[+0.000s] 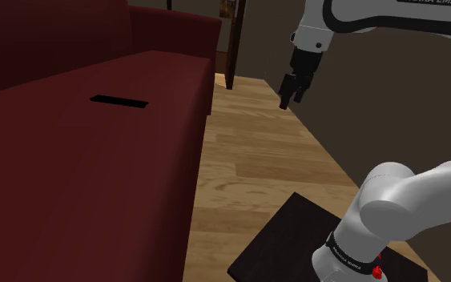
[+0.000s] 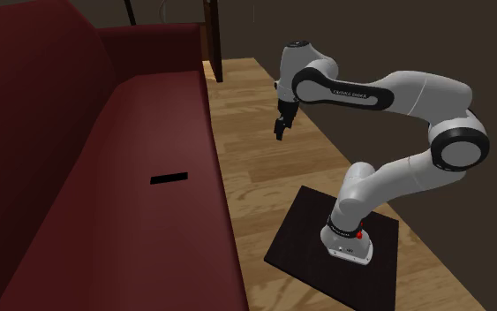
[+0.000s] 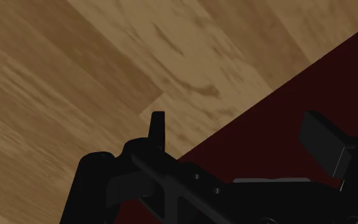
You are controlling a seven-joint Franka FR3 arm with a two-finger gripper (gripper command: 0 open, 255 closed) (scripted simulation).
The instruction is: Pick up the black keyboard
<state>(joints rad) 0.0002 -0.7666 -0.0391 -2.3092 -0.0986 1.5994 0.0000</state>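
The black keyboard (image 1: 119, 101) (image 2: 169, 178) is a thin, flat, dark slab lying on the seat of a dark red sofa (image 1: 71, 176) (image 2: 131, 124). My black gripper (image 1: 291, 99) (image 2: 279, 134) hangs in the air over the wooden floor, off the sofa's front edge and well apart from the keyboard. In the wrist view the gripper (image 3: 241, 127) points down at the floor boards and the sofa's red edge. Its two fingers (image 3: 158, 126) stand wide apart with nothing between them.
Wooden floor (image 1: 255, 152) runs between the sofa and a dark wall on the shoulder view's right. My arm's base sits on a black plate (image 2: 299, 238) on the floor. A dark wooden post (image 1: 233, 48) stands behind the sofa's end.
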